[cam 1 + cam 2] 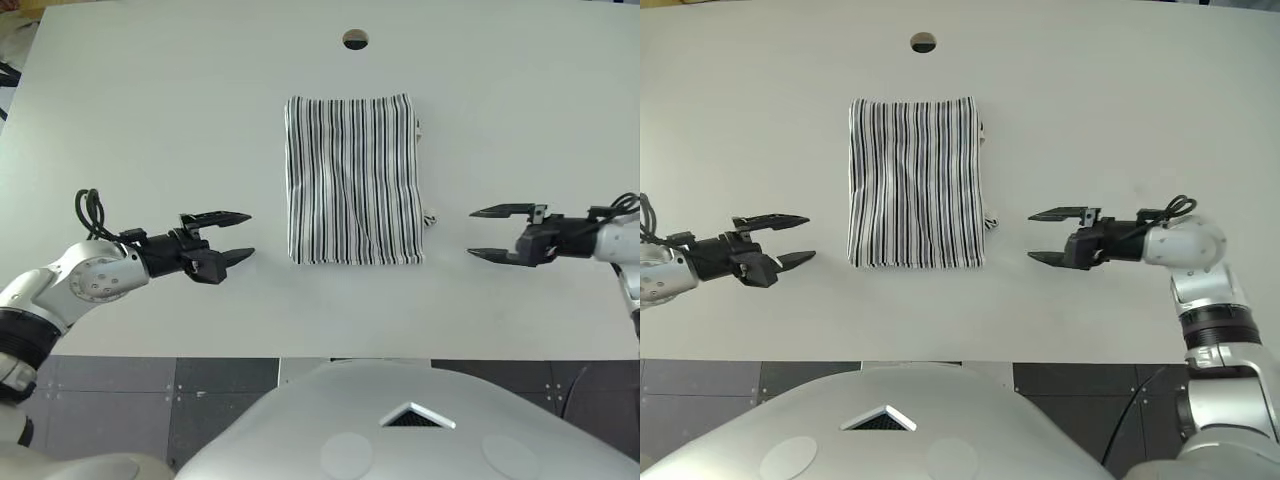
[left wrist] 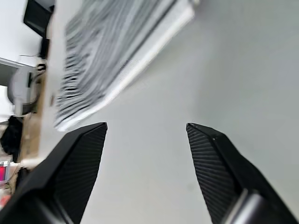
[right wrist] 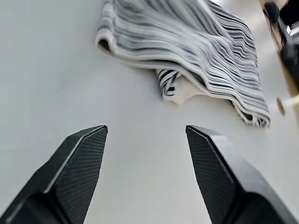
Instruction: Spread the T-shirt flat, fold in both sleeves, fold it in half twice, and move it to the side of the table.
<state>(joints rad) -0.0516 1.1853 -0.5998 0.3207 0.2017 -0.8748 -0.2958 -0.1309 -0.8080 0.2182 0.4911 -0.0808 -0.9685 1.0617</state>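
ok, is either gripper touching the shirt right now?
No, the left gripper and right gripper sit open either side of the folded T-shirt, bare table between.

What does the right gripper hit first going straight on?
Probably the right edge of the folded T-shirt, near the small flap poking out; the open right gripper points there across bare table. Its height above the table is unclear.

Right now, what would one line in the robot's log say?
T-shirt: folded rectangle, middle of table | left gripper: open, empty, on its left | right gripper: open, empty, on its right | not yet moved aside
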